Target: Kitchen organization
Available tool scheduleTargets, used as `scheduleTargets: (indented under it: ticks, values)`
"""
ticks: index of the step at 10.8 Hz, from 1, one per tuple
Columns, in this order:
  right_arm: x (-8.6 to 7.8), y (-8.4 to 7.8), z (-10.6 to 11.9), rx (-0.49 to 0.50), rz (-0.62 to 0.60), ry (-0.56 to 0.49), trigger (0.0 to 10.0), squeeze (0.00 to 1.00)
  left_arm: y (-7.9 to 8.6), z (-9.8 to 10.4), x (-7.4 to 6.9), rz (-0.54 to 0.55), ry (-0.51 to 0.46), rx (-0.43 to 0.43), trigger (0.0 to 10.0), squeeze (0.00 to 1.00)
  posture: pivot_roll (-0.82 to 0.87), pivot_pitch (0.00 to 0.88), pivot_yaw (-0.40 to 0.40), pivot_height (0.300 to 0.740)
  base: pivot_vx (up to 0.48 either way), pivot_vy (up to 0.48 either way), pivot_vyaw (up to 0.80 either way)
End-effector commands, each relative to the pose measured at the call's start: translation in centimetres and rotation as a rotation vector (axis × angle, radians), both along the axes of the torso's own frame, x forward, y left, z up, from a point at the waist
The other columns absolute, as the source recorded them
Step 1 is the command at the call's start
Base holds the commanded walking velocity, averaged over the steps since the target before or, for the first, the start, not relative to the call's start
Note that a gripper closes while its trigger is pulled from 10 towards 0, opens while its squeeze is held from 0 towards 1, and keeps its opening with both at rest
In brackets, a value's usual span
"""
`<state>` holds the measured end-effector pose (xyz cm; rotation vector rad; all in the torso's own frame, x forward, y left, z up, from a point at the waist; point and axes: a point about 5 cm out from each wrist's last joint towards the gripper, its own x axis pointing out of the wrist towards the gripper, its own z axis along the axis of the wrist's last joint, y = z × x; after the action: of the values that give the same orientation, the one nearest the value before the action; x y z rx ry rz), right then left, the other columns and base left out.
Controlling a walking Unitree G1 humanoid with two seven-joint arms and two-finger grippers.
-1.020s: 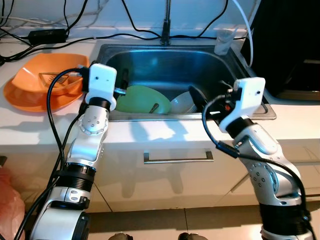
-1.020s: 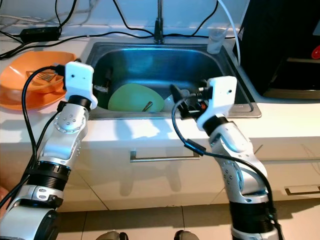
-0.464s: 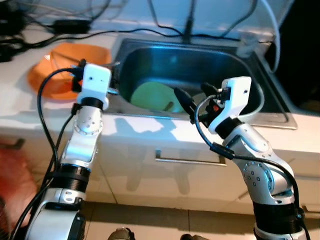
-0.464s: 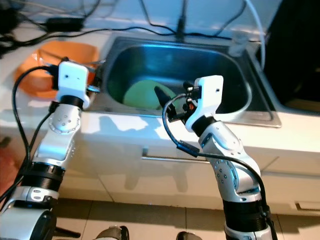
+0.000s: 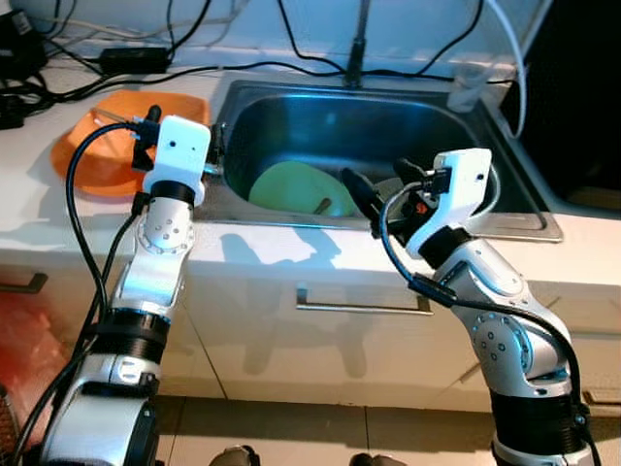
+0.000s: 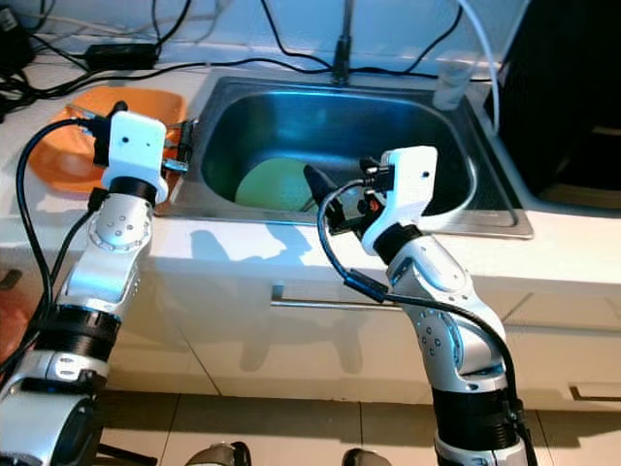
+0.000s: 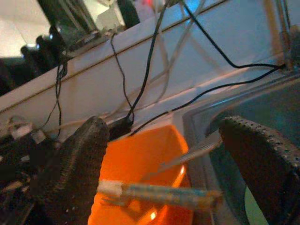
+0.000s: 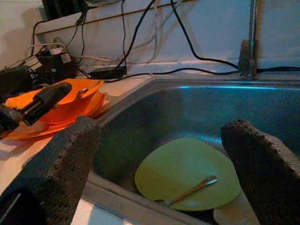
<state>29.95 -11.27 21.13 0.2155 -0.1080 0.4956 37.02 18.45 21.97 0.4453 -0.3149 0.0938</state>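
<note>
white counter (image 5: pixel 291 243), steel sink (image 5: pixel 388 116), green plate (image 5: pixel 291 184), left gripper (image 7: pixel 164 178) and right gripper (image 8: pixel 159 173) fingers spread, empty

A white worktop (image 5: pixel 291 248) runs across the middle of the frame, with white cabinet fronts and a metal drawer handle (image 5: pixel 361 304) below it. Set into it at upper centre is a steel sink (image 5: pixel 291 107) with a tap (image 5: pixel 358 44) at its back edge. On the sink floor lies a green plate (image 5: pixel 291 184) with a utensil (image 5: pixel 323 206) resting on it, and a white dish (image 8: pixel 236 213) just beside the plate. At upper left an orange tray (image 5: pixel 102 146) sits on the worktop. Black cables (image 5: pixel 243 68) and a black power adapter (image 5: pixel 136 56) lie along the back. A clear cup (image 5: pixel 468 87) stands at the sink's far right corner.
</note>
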Motion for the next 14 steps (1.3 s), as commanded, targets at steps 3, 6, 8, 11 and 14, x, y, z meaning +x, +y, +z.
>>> scheduleTargets:
  ticks: [3, 6, 8, 11, 14]
  values:
    - [-0.1, 0.0, 0.7, 0.008, -0.006, -0.025, 10.0, 0.4, -0.2, 0.1, 0.4, -0.033, 0.025, -0.033, 10.0, 0.0, -0.08, 0.104, -0.017, 0.74, 0.0, 0.0, 0.0]
    - [-0.1, 0.0, 0.8, 0.006, -0.012, -0.032, 10.0, 0.4, 0.2, -0.3, 1.0, -0.072, 0.07, 0.159, 10.0, 0.0, -0.09, 0.1, -0.008, 0.74, 0.0, 0.0, 0.0]
    - [-0.1, 0.0, 0.8, 0.007, -0.017, -0.032, 10.0, 0.4, 0.6, -0.2, 1.0, -0.116, 0.081, 0.288, 10.0, 0.0, -0.09, 0.1, -0.007, 0.74, 0.0, 0.0, 0.0]
    - [0.0, -0.1, 0.9, 0.008, -0.019, -0.037, 10.0, 0.4, 1.6, 0.2, 1.0, -0.15, 0.095, 0.361, 10.0, 0.0, -0.08, 0.099, -0.006, 0.74, 0.0, 0.0, 0.0]
    - [0.1, -0.1, 0.9, 0.004, -0.019, -0.036, 10.0, 0.4, 1.9, -1.8, 0.8, -0.176, 0.161, 0.391, 10.0, 0.0, -0.08, 0.099, -0.008, 0.74, 0.0, 0.0, 0.0]
